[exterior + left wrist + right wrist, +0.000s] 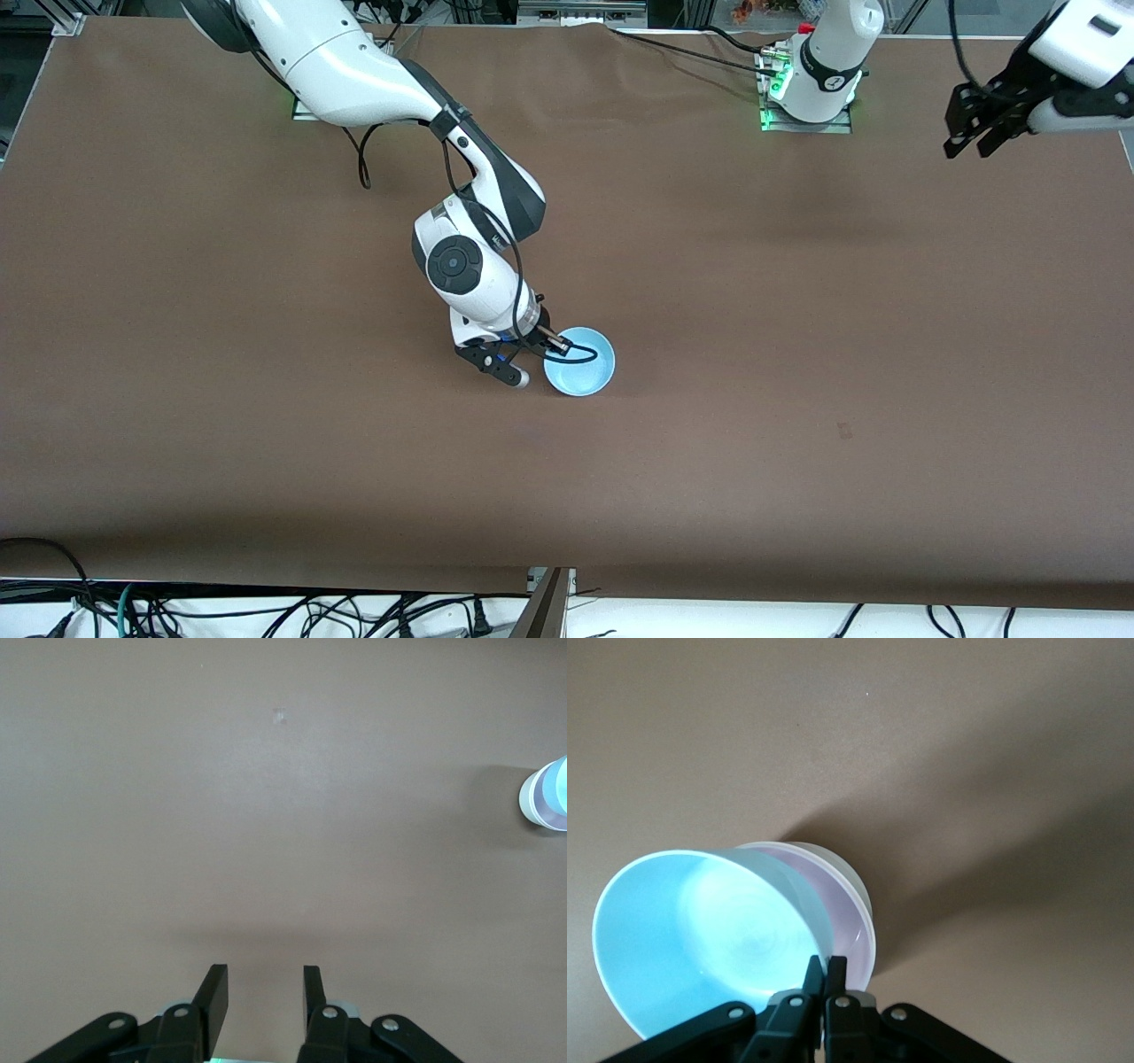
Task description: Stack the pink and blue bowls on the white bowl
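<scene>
The light blue bowl (pixel 578 361) is near the table's middle, tilted, with my right gripper (pixel 556 347) shut on its rim. In the right wrist view the blue bowl (pixel 700 930) leans into the pink bowl (pixel 852 923), which nests in the white bowl (pixel 849 875); my right gripper (pixel 825 964) pinches the blue rim. From the front the pink and white bowls are hidden under the blue one. My left gripper (pixel 970 142) hangs in the air over the left arm's end of the table. It stands open and empty (pixel 264 979). Its wrist view catches the stack's edge, blue bowl (pixel 558 784) on white bowl (pixel 532 804).
Brown cloth (pixel 797 372) covers the whole table. The arm bases (pixel 811 97) stand along the edge farthest from the front camera. Cables (pixel 266 611) lie below the edge nearest that camera.
</scene>
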Tool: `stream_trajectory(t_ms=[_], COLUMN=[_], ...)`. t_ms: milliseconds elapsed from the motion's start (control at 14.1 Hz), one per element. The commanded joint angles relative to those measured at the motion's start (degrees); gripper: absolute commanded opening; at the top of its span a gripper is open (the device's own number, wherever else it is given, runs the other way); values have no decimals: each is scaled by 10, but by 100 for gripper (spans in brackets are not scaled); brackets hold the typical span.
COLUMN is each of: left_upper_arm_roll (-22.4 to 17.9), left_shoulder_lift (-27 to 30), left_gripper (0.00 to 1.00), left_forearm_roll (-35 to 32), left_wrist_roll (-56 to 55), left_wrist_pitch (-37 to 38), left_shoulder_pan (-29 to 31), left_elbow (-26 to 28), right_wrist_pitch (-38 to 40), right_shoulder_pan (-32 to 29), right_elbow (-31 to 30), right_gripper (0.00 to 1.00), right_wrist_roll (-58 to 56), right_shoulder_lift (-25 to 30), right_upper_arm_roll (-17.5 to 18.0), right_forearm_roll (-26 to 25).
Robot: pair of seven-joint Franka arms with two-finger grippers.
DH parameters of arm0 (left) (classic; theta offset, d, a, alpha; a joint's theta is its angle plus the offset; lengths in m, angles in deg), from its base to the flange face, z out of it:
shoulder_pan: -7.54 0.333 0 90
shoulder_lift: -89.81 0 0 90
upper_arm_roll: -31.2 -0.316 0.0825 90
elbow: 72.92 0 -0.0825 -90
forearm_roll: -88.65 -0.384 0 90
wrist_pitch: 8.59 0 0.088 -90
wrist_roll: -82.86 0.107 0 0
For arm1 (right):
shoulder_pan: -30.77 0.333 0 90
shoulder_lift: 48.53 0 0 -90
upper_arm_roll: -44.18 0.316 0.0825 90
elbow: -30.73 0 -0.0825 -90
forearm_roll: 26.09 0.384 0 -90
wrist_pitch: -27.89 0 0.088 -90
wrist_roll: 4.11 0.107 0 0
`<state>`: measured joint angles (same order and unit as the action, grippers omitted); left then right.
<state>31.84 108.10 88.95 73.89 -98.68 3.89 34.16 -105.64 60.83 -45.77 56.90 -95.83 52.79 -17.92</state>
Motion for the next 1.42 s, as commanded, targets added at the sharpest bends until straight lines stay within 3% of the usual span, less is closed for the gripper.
stream_trajectory(t_ms=[0, 71, 213, 426, 496, 567, 638, 709, 780, 993, 1206, 1348], left_upper_arm_roll=[-1, -1, -2, -2, -2, -2, -2, -3, -2, -3, -3, -2], left_shoulder_lift=[-8, -10, -20, -49, -56, -62, -71, -80, -86, -91, -95, -95], left_gripper=[81, 91, 100, 100, 100, 100, 100, 100, 100, 100, 100, 100], left_forearm_roll=[-3, -3, -3, -3, -3, -3, -3, -3, -3, -3, -3, -3], left_wrist_roll=[15, 16, 17, 16, 16, 16, 16, 16, 16, 16, 15, 15], left_wrist_pitch=[24, 23, 19, -2, -8, -17, -25, -32, -37, -42, -42, -42], left_shoulder_pan=[1, 1, 1, 2, 2, 4, 5, 5, 5, 5, 5, 6], left_elbow=[-18, -14, -13, -20, -20, -20, -20, -22, -23, -22, -22, -22], right_wrist_pitch=[4, 3, 3, 0, 0, 0, 0, 4, 12, 67, 105, 195], right_shoulder_pan=[5, 5, 5, 6, 6, 6, 6, 6, 5, -6, -25, -48], right_elbow=[12, 12, 12, 12, 12, 12, 12, 13, 18, 35, 16, 14], right_gripper=[0, 0, 0, 0, 10, 29, 56, 94, 100, 100, 100, 100], right_wrist_roll=[10, 10, 10, 13, 13, 13, 13, 11, 7, -1, -109, -183], right_shoulder_lift=[-10, -13, -16, -20, -24, -24, -24, -21, -15, 21, 85, 131], right_upper_arm_roll=[-3, -3, -3, -3, -3, -3, -3, -3, -3, -10, -68, -97], right_forearm_roll=[2, 2, 2, 3, 3, 2, 2, 0, -3, -8, -22, -24])
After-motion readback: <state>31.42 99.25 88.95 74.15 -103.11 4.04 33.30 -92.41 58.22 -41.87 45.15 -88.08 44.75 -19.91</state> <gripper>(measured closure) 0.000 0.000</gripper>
